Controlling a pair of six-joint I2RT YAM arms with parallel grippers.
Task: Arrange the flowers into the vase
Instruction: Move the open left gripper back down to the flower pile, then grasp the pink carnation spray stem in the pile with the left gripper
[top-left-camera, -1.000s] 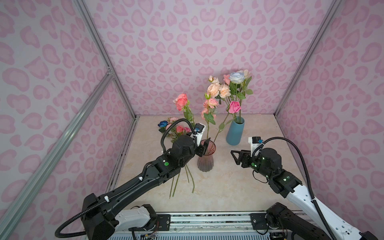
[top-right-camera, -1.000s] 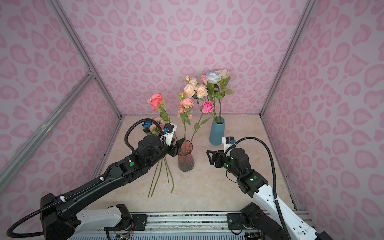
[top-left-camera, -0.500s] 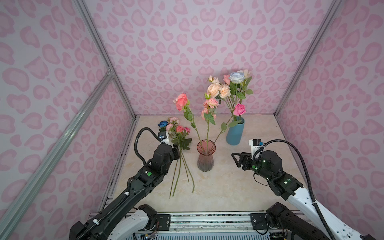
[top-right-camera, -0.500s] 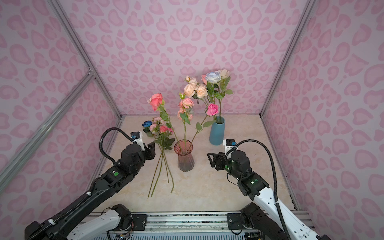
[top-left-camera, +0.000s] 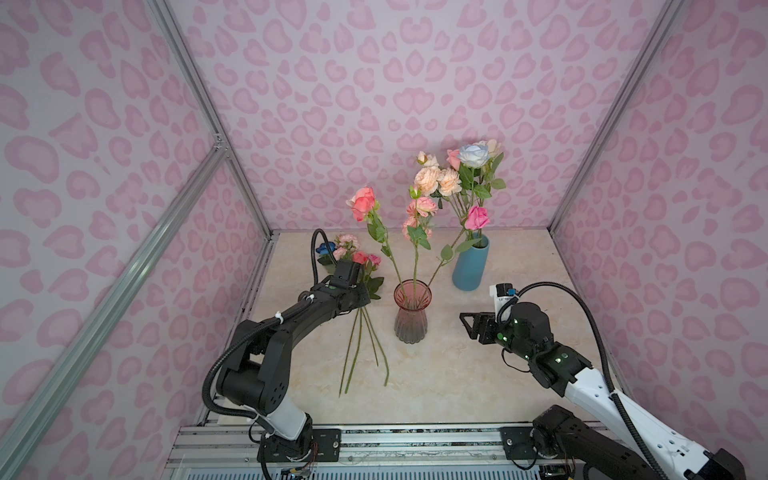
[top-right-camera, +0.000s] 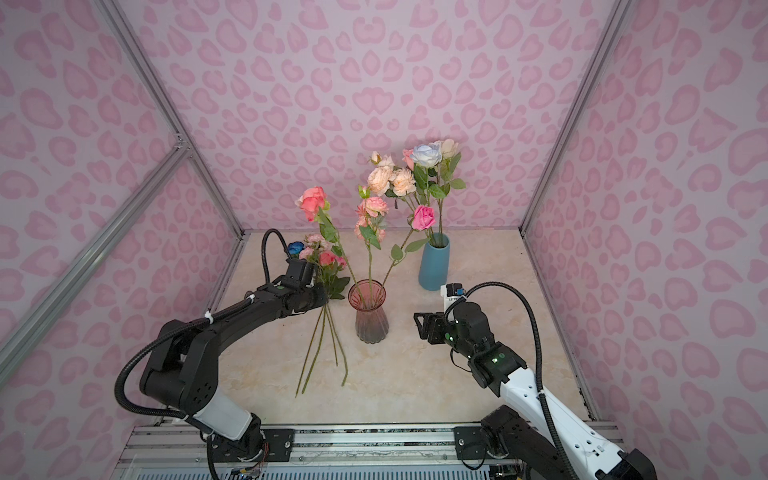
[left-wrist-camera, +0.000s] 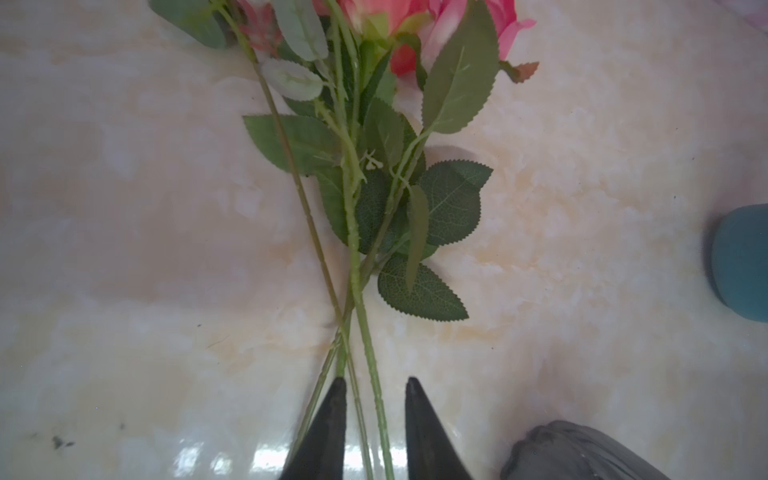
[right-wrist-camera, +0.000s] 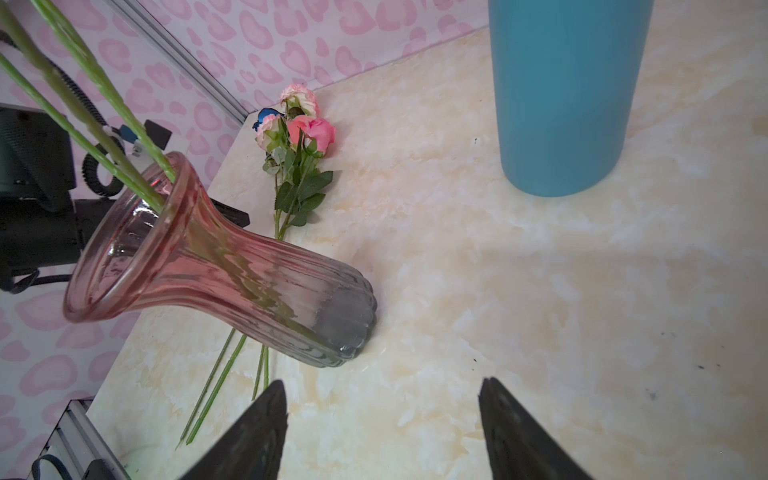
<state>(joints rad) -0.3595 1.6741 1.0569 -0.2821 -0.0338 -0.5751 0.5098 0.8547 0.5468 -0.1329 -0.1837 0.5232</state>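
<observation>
- Several loose flowers (top-left-camera: 345, 241) lie on the surface (top-left-camera: 457, 374) just left of the glass vase (top-left-camera: 410, 320), their stems running near to far with the blooms at the far end.
- Left claw (left-wrist-camera: 374, 384) sits crosswise astride two stems, narrowly parted and seemingly not yet pinching.
- Right claw (right-wrist-camera: 382, 386) gapes wide and empty, right of the vase, so the left arm is nearer.

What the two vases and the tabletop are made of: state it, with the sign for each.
Pink vase: likely tinted glass, glossy, ribbed; stems show through its wall. Blue vase: opaque, matte, even colour; ceramic or plastic, cannot tell which. Tabletop: cream marble pattern with a glossy finish, bright glare on it; real stone or printed laminate is left open.
</observation>
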